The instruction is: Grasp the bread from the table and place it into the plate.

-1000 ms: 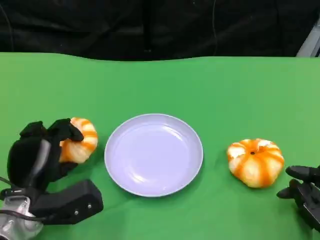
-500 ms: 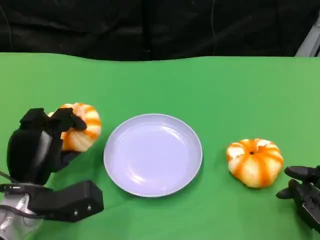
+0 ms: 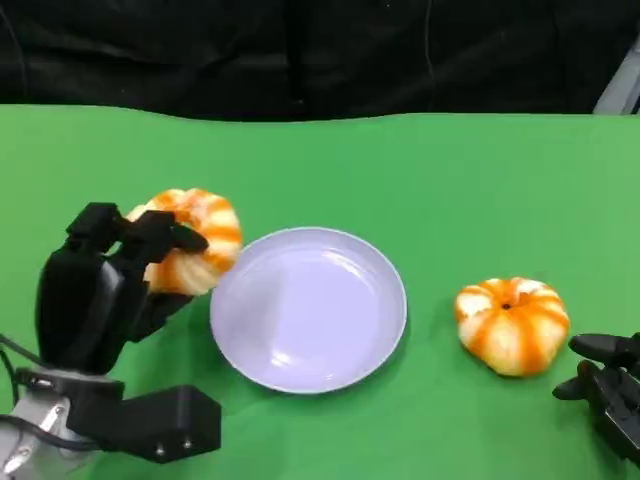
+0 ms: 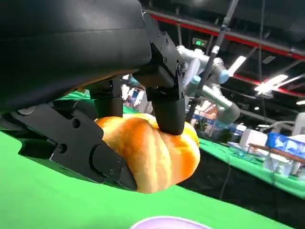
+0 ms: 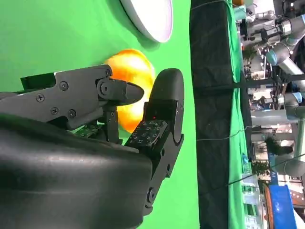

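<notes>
Orange-striped round bread (image 3: 190, 240) is sitting gripped in the left hand (image 3: 100, 290) at frame left, beside the lavender round plate (image 3: 308, 308); right hand (image 3: 608, 385) is idling open at lower right.

- held bread roll (image 3: 190, 240): orange stripes over pale cream, glossy golden-orange in the left wrist view
- second bread roll (image 3: 511, 324): the same orange and cream striping, with a dark dot at its centre
- plate (image 3: 308, 308): plain pale lavender-white
- table (image 3: 420, 190): solid bright green
- left hand (image 3: 100, 290) and right hand (image 3: 610, 390): matte black
- backdrop (image 3: 300, 50): black
</notes>
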`<state>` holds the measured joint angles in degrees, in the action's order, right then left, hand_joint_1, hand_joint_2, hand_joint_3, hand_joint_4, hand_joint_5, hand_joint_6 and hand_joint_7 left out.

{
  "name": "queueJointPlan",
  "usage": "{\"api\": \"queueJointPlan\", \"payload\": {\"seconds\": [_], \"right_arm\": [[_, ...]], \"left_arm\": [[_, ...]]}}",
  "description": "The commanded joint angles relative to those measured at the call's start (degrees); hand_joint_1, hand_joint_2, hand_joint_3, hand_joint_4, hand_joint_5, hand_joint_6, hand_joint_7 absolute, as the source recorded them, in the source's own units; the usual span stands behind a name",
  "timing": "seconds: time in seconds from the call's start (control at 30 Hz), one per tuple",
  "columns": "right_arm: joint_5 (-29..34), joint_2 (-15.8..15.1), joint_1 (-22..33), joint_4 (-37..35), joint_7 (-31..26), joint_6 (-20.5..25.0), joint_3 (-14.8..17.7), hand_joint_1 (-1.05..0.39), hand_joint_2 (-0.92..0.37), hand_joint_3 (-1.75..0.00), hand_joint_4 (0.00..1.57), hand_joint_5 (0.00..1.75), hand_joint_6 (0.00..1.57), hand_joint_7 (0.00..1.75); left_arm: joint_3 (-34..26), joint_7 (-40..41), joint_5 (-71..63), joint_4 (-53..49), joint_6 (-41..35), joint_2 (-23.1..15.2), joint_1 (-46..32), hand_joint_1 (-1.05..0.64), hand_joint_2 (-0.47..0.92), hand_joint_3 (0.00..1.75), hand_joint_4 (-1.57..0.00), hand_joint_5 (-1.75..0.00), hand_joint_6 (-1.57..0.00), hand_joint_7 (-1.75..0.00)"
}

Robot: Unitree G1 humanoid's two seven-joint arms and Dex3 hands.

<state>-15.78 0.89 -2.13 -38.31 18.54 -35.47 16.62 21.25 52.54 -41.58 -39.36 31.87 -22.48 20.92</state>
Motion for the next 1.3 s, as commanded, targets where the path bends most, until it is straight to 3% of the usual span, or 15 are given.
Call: {"api": "queueJointPlan", "payload": {"seconds": [0.03,0.4,0.77,1.23,1.3], "right_arm": [[-0.37,-1.03,-0.03,-0.21,-0.25,-0.84,0.43,-0.03,-0.92,-0.41,0.69,1.31,0.89,0.69],[0.23,-0.84,0.04,-0.20,-0.82,-1.05,0.29,-0.04,-0.92,-0.40,0.69,1.32,0.89,0.70],[-0.18,-0.37,0.39,1.12,-1.22,-0.32,0.21,-0.04,-0.92,-0.37,0.70,1.31,0.89,0.70],[-0.21,-0.39,0.36,1.05,-1.32,-0.47,0.14,-0.04,-0.92,-0.37,0.71,1.30,0.90,0.70],[-0.25,-0.34,0.28,0.82,-1.25,-0.80,0.19,-0.05,-0.92,-0.36,0.72,1.30,0.90,0.70]], "left_arm": [[-1.34,-1.46,-0.27,2.04,-0.57,-0.73,-1.07,0.03,0.55,0.72,-0.79,-1.40,-0.93,-1.00],[-1.37,-4.64,-1.21,6.61,1.62,1.20,-1.93,0.02,0.49,0.80,-0.85,-1.32,-1.00,-0.91],[1.57,-8.58,-2.15,5.31,5.25,4.89,-0.57,0.01,0.55,0.67,-0.87,-1.24,-1.08,-0.68],[2.25,-9.43,-2.28,2.56,6.60,6.14,0.56,0.01,0.56,0.66,-0.88,-1.23,-1.11,-0.63],[3.74,-10.14,-2.22,-1.49,8.28,7.62,2.34,0.02,0.61,0.55,-0.93,-1.12,-1.19,-0.46]]}}
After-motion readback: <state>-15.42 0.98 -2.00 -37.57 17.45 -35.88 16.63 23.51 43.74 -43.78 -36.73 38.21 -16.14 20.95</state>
